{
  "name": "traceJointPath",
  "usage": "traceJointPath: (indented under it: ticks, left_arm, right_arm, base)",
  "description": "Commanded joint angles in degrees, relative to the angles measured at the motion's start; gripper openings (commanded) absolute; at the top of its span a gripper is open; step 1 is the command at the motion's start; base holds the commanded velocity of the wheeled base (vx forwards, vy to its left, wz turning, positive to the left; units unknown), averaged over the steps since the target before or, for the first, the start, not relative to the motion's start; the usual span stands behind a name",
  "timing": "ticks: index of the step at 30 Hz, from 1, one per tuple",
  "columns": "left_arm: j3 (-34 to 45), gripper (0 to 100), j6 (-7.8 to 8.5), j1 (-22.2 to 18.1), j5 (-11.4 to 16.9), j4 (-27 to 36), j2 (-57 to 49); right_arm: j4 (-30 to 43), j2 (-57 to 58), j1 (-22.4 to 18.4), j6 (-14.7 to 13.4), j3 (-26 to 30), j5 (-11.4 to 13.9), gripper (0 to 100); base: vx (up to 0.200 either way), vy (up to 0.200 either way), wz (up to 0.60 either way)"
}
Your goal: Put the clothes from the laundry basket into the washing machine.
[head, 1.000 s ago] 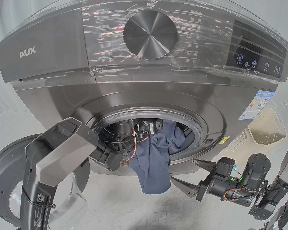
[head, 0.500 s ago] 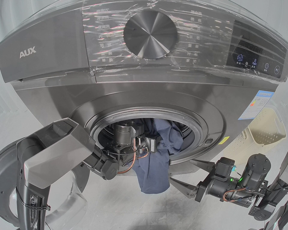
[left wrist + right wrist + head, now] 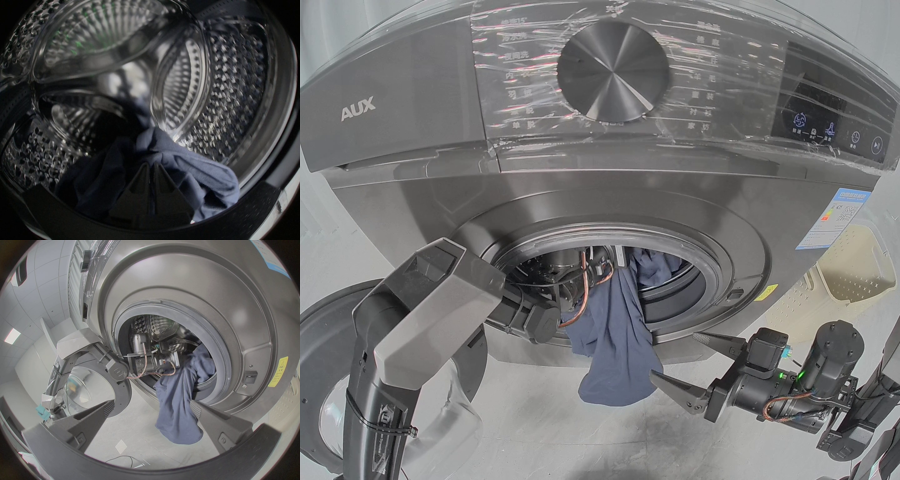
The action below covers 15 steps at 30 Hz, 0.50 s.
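Cloth of the navy garment (image 3: 615,337) drapes over the door rim of the washing machine (image 3: 737,206), part in the dim drum, part hanging outside. The left gripper (image 3: 153,165) has its fingers together against the bunched fabric; any pinched fold is hidden. The right gripper (image 3: 690,365) hangs spread apart below the opening. The laundry basket (image 3: 856,269) is partly hidden behind the machine.
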<state>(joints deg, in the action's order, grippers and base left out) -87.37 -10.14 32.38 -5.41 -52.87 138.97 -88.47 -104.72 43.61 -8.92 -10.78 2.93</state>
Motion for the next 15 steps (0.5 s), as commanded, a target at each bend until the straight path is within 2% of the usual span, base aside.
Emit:
traceJointPath:
  ticks: [1, 6, 7, 10, 15]
  left_arm:
    - [-8.87, 0, -1.9, -1.44, -2.94, -1.71, 4.64]
    - [-8.08, 0, -2.16, -1.35, -2.94, -1.89, 3.94]
    - [-7.9, 100, -2.43, -1.26, -2.94, -2.06, 3.76]
    - [-4.3, 100, -4.45, -0.39, -2.85, -1.09, 0.6]
    - [7.48, 100, -4.8, 0.84, 2.25, 5.67, -7.05]
  right_arm:
    - [-0.04, -0.05, -0.01, -0.04, -0.03, 0.06, 100]
    - [-0.04, -0.22, -0.01, -0.04, -0.03, 0.06, 100]
    - [-0.04, -0.22, -0.01, -0.04, -0.03, 0.06, 100]
    - [-0.04, -0.22, -0.01, -0.04, -0.03, 0.06, 100]
    - [-0.04, -0.31, -0.01, -0.04, -0.03, 0.15, 100]
  base:
    - [0.0, 0.0, 0.0]
    - [0.0, 0.0, 0.0]
    - [0.0, 0.0, 0.0]
    - [0.0, 0.0, 0.0]
    - [0.0, 0.0, 0.0]
